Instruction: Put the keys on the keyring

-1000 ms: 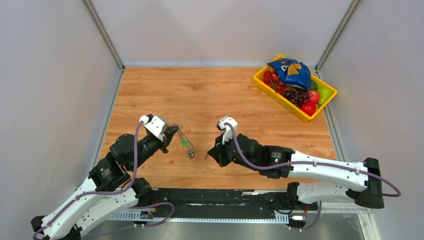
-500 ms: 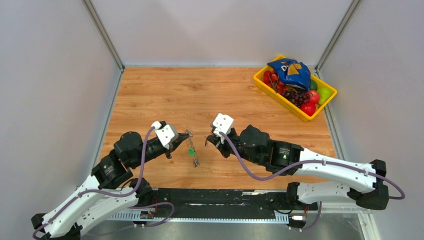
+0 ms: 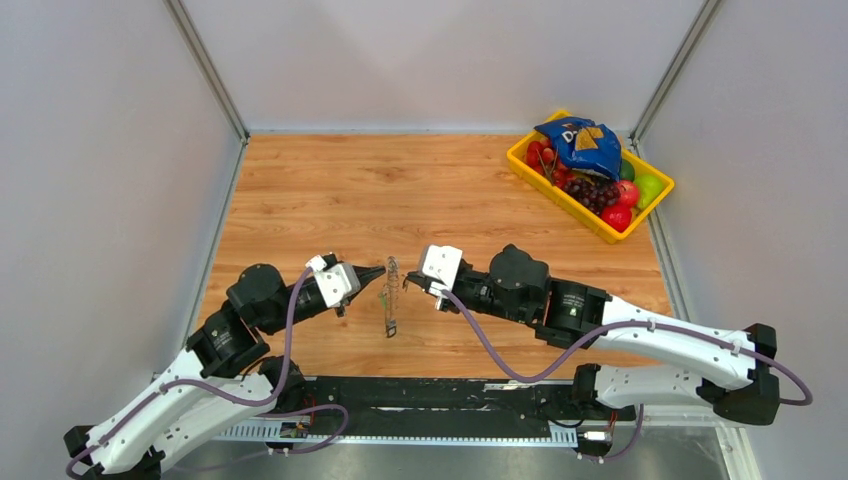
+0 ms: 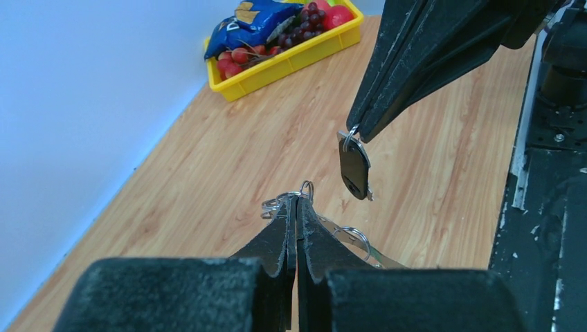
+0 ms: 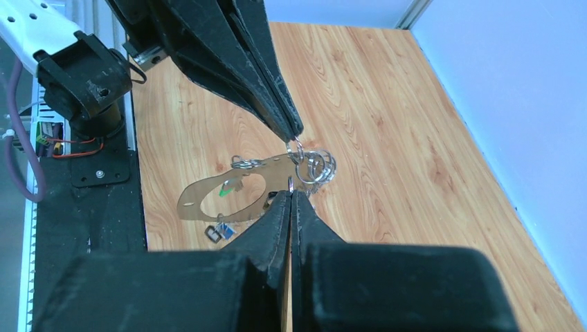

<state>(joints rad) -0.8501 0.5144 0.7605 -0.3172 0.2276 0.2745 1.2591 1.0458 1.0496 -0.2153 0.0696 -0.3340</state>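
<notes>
My left gripper (image 3: 380,271) (image 4: 297,200) is shut on the keyring (image 3: 390,305), a flat silver hoop hanging edge-on below it. In the right wrist view the keyring (image 5: 188,200) shows as an oval hoop with a green tag (image 5: 225,188) and small split rings (image 5: 318,166), hanging from the left gripper (image 5: 296,135). My right gripper (image 3: 408,284) (image 5: 291,195) is shut and faces it a finger-width away. The left wrist view shows the right gripper (image 4: 358,135) pinching a small ring with a dark-tagged key (image 4: 354,168) dangling. Both hang above the table.
A yellow basket (image 3: 560,195) of fruit with a blue chip bag (image 3: 580,145) stands at the back right corner. The same basket (image 4: 277,66) lies far off in the left wrist view. Grey walls close in three sides; the black base rail runs along the near edge.
Both grippers have come together over the table's middle front. The left one swung right, so the keyring now hangs edge-on. The right one moved up towards it.
</notes>
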